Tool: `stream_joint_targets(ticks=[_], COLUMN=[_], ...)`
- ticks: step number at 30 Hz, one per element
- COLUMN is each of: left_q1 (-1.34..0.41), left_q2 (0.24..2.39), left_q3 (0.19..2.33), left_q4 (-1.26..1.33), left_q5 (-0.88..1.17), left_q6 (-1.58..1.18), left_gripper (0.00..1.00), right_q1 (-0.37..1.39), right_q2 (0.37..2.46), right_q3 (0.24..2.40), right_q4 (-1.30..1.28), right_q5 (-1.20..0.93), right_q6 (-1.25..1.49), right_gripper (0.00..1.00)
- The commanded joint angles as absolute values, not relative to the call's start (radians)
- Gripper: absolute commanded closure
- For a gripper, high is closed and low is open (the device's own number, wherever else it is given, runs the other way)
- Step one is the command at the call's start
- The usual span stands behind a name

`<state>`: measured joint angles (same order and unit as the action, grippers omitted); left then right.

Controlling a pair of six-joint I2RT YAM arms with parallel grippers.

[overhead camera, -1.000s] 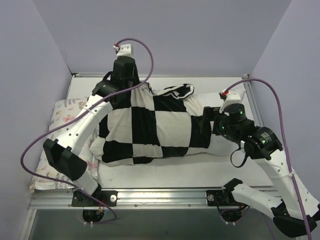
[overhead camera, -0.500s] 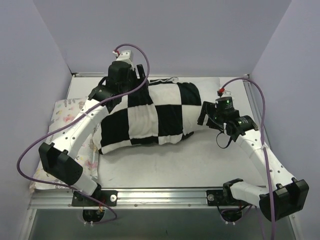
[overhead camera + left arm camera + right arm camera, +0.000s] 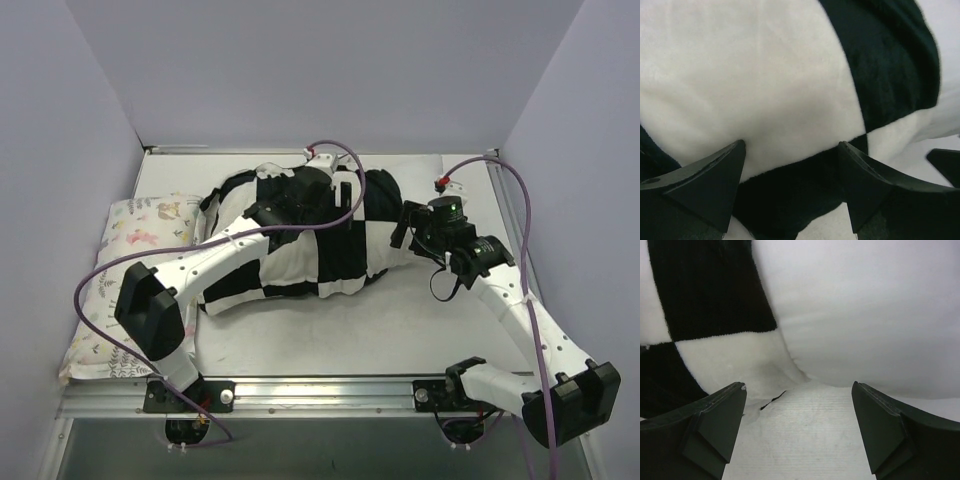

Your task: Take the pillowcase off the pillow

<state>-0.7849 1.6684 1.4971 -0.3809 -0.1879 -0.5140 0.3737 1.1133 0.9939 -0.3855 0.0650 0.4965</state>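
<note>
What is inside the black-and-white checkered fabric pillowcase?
A plump plain white pillow bulges out of the pillowcase at its open end; the rest of it is hidden under the fabric.

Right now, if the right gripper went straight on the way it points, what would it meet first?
Probably the open edge of the pillowcase, where it meets the bare white pillow. The right gripper is open and aimed at that seam; depth is hard to judge.

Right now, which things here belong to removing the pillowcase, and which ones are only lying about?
For the job:
- checkerboard pillowcase
- plain white pillow, showing at the pillowcase's open end

Only lying about:
- floral pillow, on the left side
</note>
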Motion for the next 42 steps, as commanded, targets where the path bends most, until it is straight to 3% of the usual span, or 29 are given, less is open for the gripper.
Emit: stream_joint_targets(ticks=[1,4,5,6,7,9,18,19,21,22,24,25,26,27,28,29,31,37,38,42], left_q1=[-0.785,-0.784,-0.778,-0.778,-0.776,-0.766,-0.663,-0.66,-0.66,-0.657,-0.652,-0.652,-0.655,-0.663,-0.688,-0.704,-0.736,-0.807,-0.816,-0.851], left_q2=[1.697,1.681,1.674,1.671,1.666,1.652,1.459,1.453,1.434,1.43,1.414,1.407,1.398,1.381,1.381,1.396,1.423,1.529,1.546,1.621], left_q3=[1.477,1.444,1.442,1.442,1.443,1.44,1.281,1.276,1.262,1.256,1.252,1.25,1.244,1.238,1.242,1.258,1.313,1.364,1.362,1.422], left_q4=[-0.35,-0.342,-0.353,-0.353,-0.36,-0.388,-0.41,-0.414,-0.416,-0.416,-0.419,-0.41,-0.364,-0.341,-0.328,-0.328,-0.337,-0.361,-0.339,-0.371], left_q5=[-0.233,-0.264,-0.279,-0.279,-0.291,-0.304,-0.282,-0.278,-0.264,-0.264,-0.24,-0.213,-0.184,-0.167,-0.158,-0.167,-0.192,-0.259,-0.262,-0.319], left_q6=[-0.531,-0.523,-0.511,-0.506,-0.502,-0.489,-0.506,-0.506,-0.508,-0.508,-0.505,-0.499,-0.491,-0.491,-0.489,-0.483,-0.477,-0.511,-0.512,-0.517], left_gripper=[0.18,0.37,0.69,0.69,0.87,1.0,1.0,1.0,1.0,1.0,1.0,1.0,0.97,0.83,0.51,0.36,0.23,0.14,0.03,0.05], right_q1=[0.347,0.327,0.293,0.293,0.276,0.224,0.092,0.094,0.092,0.094,0.092,0.092,0.092,0.094,0.095,0.103,0.118,0.222,0.233,0.27], right_q2=[1.097,1.124,1.158,1.17,1.18,1.21,1.319,1.334,1.377,1.387,1.408,1.41,1.41,1.401,1.39,1.381,1.336,1.189,1.177,1.144], right_q3=[1.025,1.052,1.071,1.071,1.072,1.074,1.046,1.043,1.037,1.031,1.032,1.032,1.029,1.028,1.022,1.011,1.0,0.942,0.94,0.959], right_q4=[-0.403,-0.4,-0.393,-0.393,-0.382,-0.355,-0.241,-0.223,-0.186,-0.175,-0.17,-0.173,-0.175,-0.175,-0.175,-0.176,-0.187,-0.225,-0.232,-0.264], right_q5=[0.175,0.213,0.216,0.216,0.172,0.124,-0.164,-0.195,-0.245,-0.25,-0.238,-0.232,-0.232,-0.232,-0.224,-0.219,-0.197,-0.114,-0.106,-0.074], right_q6=[0.505,0.492,0.48,0.48,0.476,0.474,0.492,0.505,0.531,0.537,0.549,0.551,0.552,0.554,0.56,0.56,0.558,0.568,0.568,0.563], right_gripper=[0.09,0.06,0.03,0.03,0.03,0.02,0.0,0.03,0.13,0.3,0.56,0.88,0.97,1.0,1.0,1.0,1.0,1.0,1.0,1.0])
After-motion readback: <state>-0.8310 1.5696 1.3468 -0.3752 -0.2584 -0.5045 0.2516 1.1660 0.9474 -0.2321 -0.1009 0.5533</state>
